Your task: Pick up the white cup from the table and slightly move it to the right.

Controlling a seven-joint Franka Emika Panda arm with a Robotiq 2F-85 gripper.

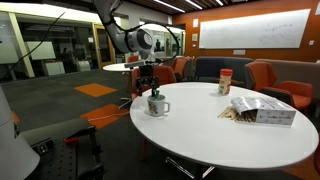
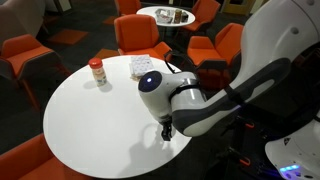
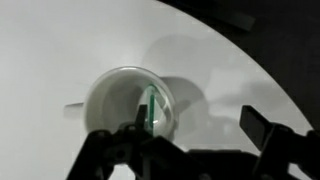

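The white cup (image 1: 157, 105) stands near the edge of the large round white table (image 1: 215, 135). In the wrist view the white cup (image 3: 115, 100) shows its white inside, with its handle pointing left. My gripper (image 3: 195, 125) is open and low over the cup. One finger is over the cup's mouth, the other is outside its right wall, and I cannot tell if they touch it. In an exterior view the gripper (image 1: 151, 90) hangs right above the cup. In an exterior view the gripper (image 2: 167, 130) and arm hide the cup at the table (image 2: 90, 125) edge.
A tall red-and-white canister (image 1: 225, 82) and a white box of wooden sticks sit on the far part of the table; both also show in an exterior view (image 2: 97, 72) (image 2: 143, 65). Orange chairs (image 1: 270, 78) ring the table. A smaller round table (image 2: 165, 15) stands farther off.
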